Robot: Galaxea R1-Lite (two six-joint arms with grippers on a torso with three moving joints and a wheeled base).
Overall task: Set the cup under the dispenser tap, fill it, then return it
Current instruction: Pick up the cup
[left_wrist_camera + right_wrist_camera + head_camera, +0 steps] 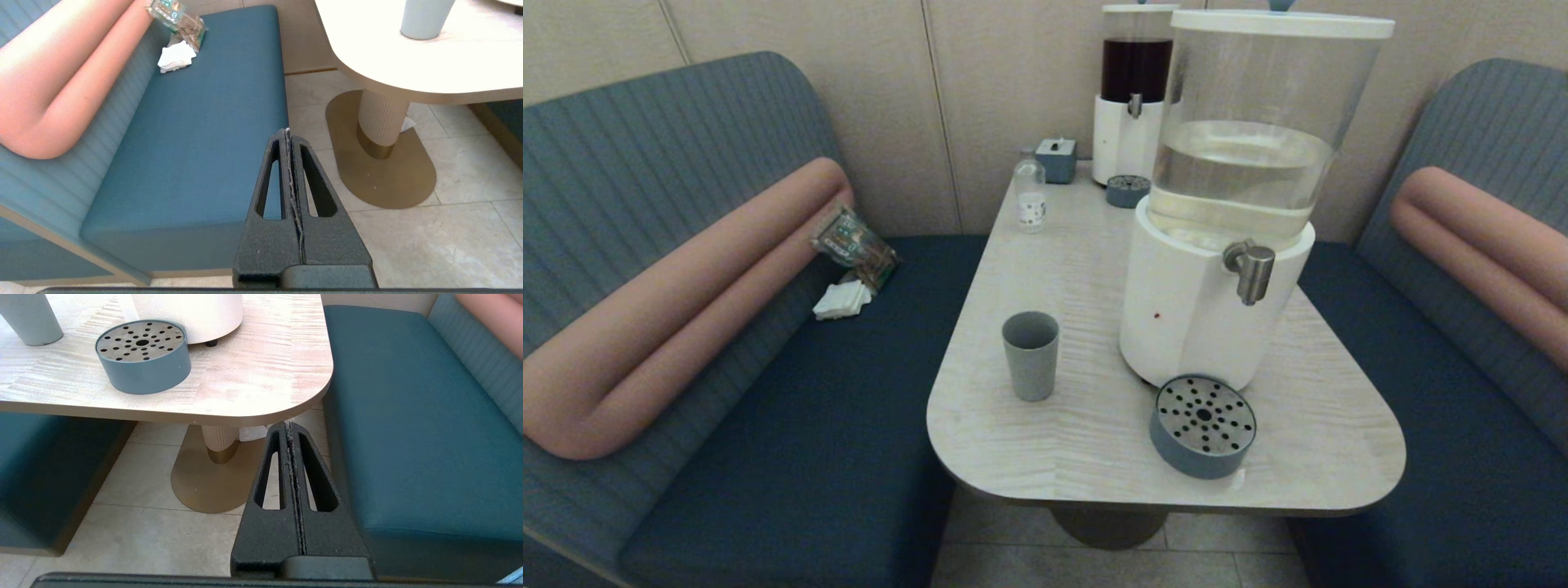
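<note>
The grey-blue cup stands upright and empty on the table, left of the large white-based dispenser; the left wrist view catches its lower part, as does the right wrist view. The brushed-steel dispenser tap juts from the dispenser's front, above a round blue drip tray. Neither arm shows in the head view. My left gripper is shut and empty, hanging below table height over the left bench's edge. My right gripper is shut and empty, just under the table's near right corner.
A smaller dark-liquid dispenser with its own drip tray, a small clear bottle and a blue-grey box stand at the table's far end. A packet and white napkins lie on the left bench. Table pedestal stands between the benches.
</note>
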